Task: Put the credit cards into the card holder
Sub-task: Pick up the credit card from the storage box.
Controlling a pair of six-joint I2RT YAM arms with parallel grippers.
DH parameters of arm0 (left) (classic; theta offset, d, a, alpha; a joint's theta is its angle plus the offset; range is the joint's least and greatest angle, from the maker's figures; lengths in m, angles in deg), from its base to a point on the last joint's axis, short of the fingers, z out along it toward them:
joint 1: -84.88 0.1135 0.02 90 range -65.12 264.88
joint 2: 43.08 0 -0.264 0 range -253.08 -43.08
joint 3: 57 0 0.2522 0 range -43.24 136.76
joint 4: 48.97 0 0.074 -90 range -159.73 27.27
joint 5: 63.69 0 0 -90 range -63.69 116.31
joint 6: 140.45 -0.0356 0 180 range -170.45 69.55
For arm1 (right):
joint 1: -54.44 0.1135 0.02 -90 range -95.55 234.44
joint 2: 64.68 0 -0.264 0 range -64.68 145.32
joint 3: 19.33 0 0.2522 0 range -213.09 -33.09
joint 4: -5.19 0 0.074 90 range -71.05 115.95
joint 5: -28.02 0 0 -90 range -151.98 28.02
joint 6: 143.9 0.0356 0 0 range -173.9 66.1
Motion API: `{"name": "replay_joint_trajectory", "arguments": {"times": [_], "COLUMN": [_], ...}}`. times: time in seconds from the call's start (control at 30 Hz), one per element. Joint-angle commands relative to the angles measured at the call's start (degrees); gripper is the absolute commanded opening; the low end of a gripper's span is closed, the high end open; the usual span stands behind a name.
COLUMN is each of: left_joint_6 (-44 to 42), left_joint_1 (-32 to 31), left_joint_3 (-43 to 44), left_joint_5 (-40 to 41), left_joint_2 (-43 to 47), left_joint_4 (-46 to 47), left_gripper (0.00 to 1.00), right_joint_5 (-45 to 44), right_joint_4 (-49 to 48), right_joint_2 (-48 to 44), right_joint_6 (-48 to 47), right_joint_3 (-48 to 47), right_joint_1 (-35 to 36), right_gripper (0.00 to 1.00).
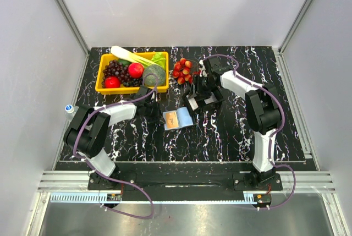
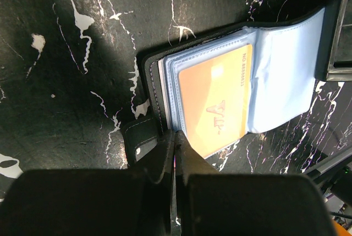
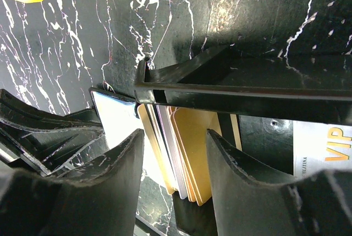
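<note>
Top view: card holder (image 1: 177,119) lies open at the centre of the counter (image 1: 231,137), with the left claw (image 1: 154,105) at its left edge and the right claw (image 1: 196,99) just to its upper right. Left wrist: claw clenched, tips on the holder's lower edge; one orange card (image 2: 214,101) is sleeved. Right wrist: claw released, astride the credit cards (image 3: 190,159) standing in a black tray (image 3: 247,95), their long axis along the fingers. The left arm is nearer.

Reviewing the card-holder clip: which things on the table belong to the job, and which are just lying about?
Job: card holder, open, one orange card in its sleeve; credit cards stacked in the black tray, between the open jaws of the right gripper.
Lying about: yellow basket; strawberries beside it.
</note>
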Motion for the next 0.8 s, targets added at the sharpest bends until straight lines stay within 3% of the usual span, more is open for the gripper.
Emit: {"name": "replay_joint_trajectory", "arguments": {"times": [0.0, 0.5, 0.77], "left_joint_6": [-0.5, -0.5, -0.6], "left_joint_1": [-0.1, -0.1, -0.1], "left_joint_3": [1.8, 1.8, 1.6], "left_joint_5": [-1.8, -2.1, -2.2], "left_joint_2": [-1.3, -1.5, -1.2], "left_joint_4": [1.4, 1.6, 1.6], "left_gripper": [0.00, 0.00, 0.00], "right_joint_5": [4.4, 3.8, 3.4], "right_joint_4": [-1.8, -1.8, -1.8], "right_joint_2": [-3.2, -4.9, -5.1], "right_joint_6": [1.1, 1.5, 1.7], "right_joint_3": [-1.0, -1.1, -0.9], "right_joint_1": [0.4, 0.4, 0.4], "right_gripper": [0.53, 0.47, 0.32]}}
